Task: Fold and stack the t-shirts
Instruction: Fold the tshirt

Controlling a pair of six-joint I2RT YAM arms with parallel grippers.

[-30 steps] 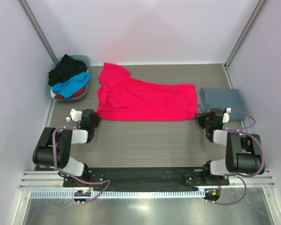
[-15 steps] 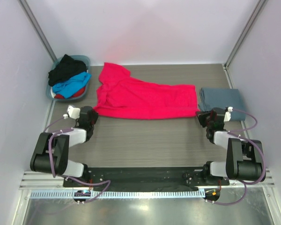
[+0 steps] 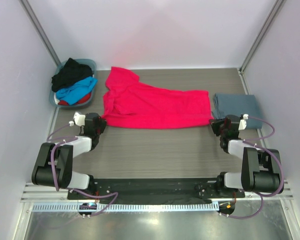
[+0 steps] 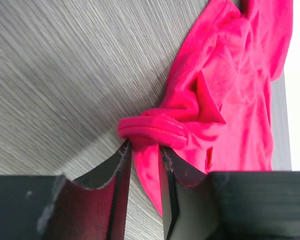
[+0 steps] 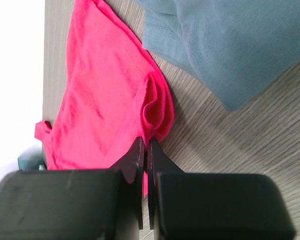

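The bright red-pink cloth t-shirt (image 3: 155, 105) lies spread out across the middle of the grey wood-grain desk (image 3: 155, 150). The left end effector (image 4: 145, 150) is at its near left corner. Its fingers are a little apart, with a fold of the shirt between them. The right end effector (image 5: 145, 145) is pressed together, pinching the shirt's near right corner. A folded slate grey-blue t-shirt (image 3: 237, 106) lies just beside that corner. A black t-shirt (image 3: 70, 74) and a bright blue t-shirt (image 3: 79, 89) sit piled in a blue-grey plastic tub (image 3: 91, 63) at the far left.
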